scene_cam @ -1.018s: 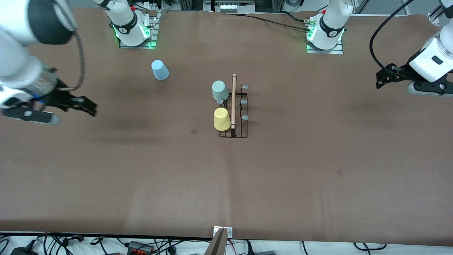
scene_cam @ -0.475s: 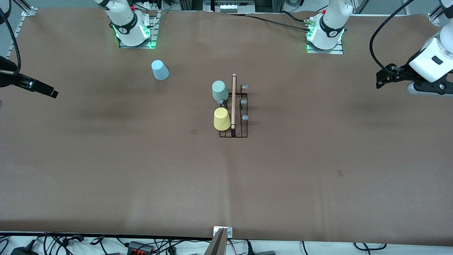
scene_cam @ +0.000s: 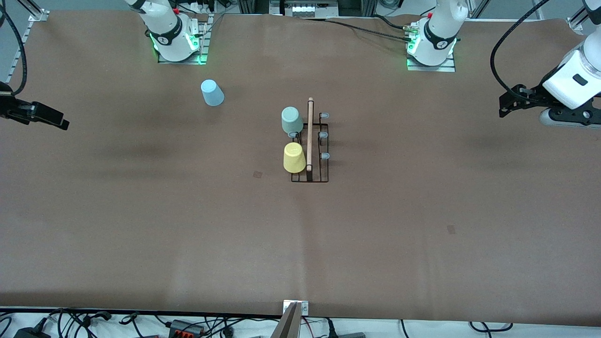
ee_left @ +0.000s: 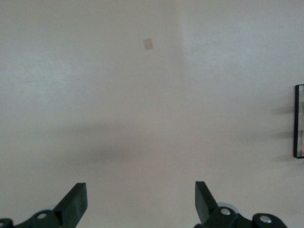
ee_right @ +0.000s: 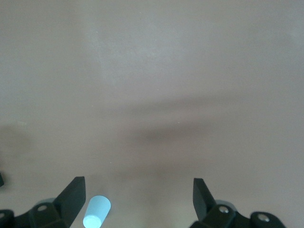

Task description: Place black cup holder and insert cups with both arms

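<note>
- Left gripper (ee_left: 138, 202): black two-finger gripper, jaws spread wide and empty, up in the air over bare brown table (scene_cam: 422, 197) at the left arm's end; a corner of the rack shows at the edge of its wrist view.
- Right gripper (ee_right: 137, 199): black two-finger gripper, likewise released with nothing between the fingers, over the right arm's end of the table — only its tip shows at the edge of the front view.
- Both arms are well apart from the task items.
- Thin black wire cup holder (scene_cam: 310, 176) with a light wooden rod handle (scene_cam: 310, 134) stands upright at mid-table, between the two arms.
- Small pale green plastic tumbler (scene_cam: 291, 120): upside down on a peg at the rack's right-arm side, farther from the front camera.
- Small yellow plastic tumbler (scene_cam: 294, 157): upside down on the same side, nearer the camera.
- Pale-blue-tipped pegs (scene_cam: 324, 135) on the left-arm side are bare.
- Small light blue plastic tumbler (scene_cam: 212, 92): upside down on the table, off the rack — toward the right arm's base.
</note>
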You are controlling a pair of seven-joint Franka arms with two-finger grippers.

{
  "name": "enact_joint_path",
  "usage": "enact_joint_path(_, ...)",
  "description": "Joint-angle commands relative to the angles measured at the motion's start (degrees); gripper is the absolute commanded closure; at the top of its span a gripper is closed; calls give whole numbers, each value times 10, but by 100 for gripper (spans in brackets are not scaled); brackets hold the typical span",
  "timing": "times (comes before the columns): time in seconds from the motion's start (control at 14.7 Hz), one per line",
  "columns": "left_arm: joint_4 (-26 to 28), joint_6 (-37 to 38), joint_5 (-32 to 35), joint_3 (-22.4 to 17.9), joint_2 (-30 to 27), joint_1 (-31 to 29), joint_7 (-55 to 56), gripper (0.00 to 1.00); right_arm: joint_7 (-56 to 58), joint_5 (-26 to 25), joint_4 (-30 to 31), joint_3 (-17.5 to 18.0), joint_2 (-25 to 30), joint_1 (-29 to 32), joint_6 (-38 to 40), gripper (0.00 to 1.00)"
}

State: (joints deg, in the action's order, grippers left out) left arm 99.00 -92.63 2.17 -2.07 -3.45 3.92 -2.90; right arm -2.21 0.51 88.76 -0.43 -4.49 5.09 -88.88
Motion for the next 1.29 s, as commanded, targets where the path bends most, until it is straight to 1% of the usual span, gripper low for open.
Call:
enact_joint_path(0.0, -15, 12, 5, -1, 5, 0, -11, 0, 17, -3, 33, 6, 29, 11, -9, 0)
enact_joint_path(0.27, -14, 12, 5, -1, 5, 0, -11, 0, 16, -9, 27, 6, 26, 7, -5, 0)
enact_joint_path(0.41, -14, 12, 5, -1, 5, 0, -11, 0, -22, -9, 10, 11, 21, 7, -1, 0)
enact_joint_path(0.54, -14, 12, 5, -1, 5, 0, -11, 0, -40, -9, 8, 14, 18, 3, 0, 0)
enact_joint_path(0.75, -14, 12, 5, -1, 5, -1, -11, 0, -33, -8, 10, 14, 19, 3, -1, 0)
enact_joint_path(0.95, -14, 12, 5, -1, 5, -1, -12, 0, 21, -8, 10, 14, 18, 6, -7, 0)
enact_joint_path(1.22, -14, 12, 5, -1, 5, -1, -12, 0, 18, -6, 8, 14, 15, 4, -8, 0)
